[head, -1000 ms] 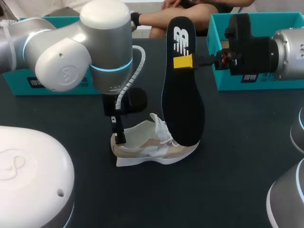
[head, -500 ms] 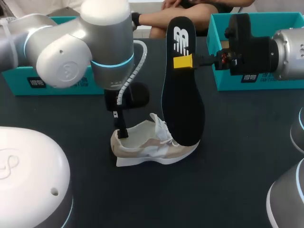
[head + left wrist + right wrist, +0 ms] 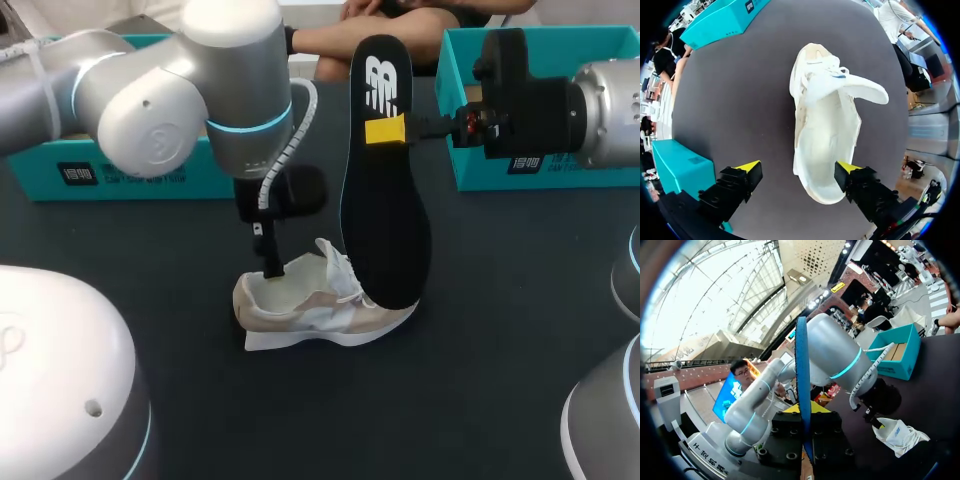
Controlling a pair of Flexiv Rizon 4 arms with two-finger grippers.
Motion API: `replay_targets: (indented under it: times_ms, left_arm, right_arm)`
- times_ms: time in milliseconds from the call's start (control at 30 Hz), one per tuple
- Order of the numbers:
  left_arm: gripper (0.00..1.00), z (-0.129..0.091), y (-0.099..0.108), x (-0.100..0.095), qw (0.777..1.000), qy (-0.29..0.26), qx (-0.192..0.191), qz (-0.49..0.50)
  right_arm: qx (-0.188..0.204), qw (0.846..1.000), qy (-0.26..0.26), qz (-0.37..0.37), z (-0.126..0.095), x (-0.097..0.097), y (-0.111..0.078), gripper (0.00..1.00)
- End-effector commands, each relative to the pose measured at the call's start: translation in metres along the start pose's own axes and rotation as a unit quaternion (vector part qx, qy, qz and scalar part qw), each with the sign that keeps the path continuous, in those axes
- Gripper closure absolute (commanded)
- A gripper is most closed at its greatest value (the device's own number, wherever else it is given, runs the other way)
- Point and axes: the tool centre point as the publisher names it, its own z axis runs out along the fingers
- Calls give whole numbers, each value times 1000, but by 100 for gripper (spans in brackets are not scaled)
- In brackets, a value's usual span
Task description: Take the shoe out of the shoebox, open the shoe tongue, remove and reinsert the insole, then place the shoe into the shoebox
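From above, the shoe stands on the table, outside the left box and right box. The right gripper clamps the upright insole, whose lower end is at the shoe's front. The left gripper hangs over the heel. Left wrist: fingers spread wide, heel between them, gripping nothing. Right wrist: insole edge-on, pinched between the fingers, shoe beyond.
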Motion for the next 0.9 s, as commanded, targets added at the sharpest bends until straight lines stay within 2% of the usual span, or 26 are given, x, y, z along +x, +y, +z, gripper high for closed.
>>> replay_targets:
  times_ms: [33,267,333,400,500,900]
  left_arm:
    - [16,14,-15,-3,1000,2,-4,1]
    - [29,26,-27,0,1000,-4,-5,3]
    - [40,30,-29,0,1000,-4,-5,2]
    - [42,33,-31,0,1000,-3,-3,0]
    - [50,37,-34,0,1000,-3,1,-1]
    - [55,48,-45,2,1000,-1,8,2]
  right_arm:
    - [-1,1000,-1,0,2,0,-1,100]
    - [-1,1000,-1,0,2,0,-1,100]
    - [-1,1000,-1,0,2,0,-1,100]
    - [-1,1000,-1,0,2,0,-1,100]
    - [-1,1000,-1,0,2,0,-1,100]
    - [-1,1000,-1,0,2,0,-1,100]
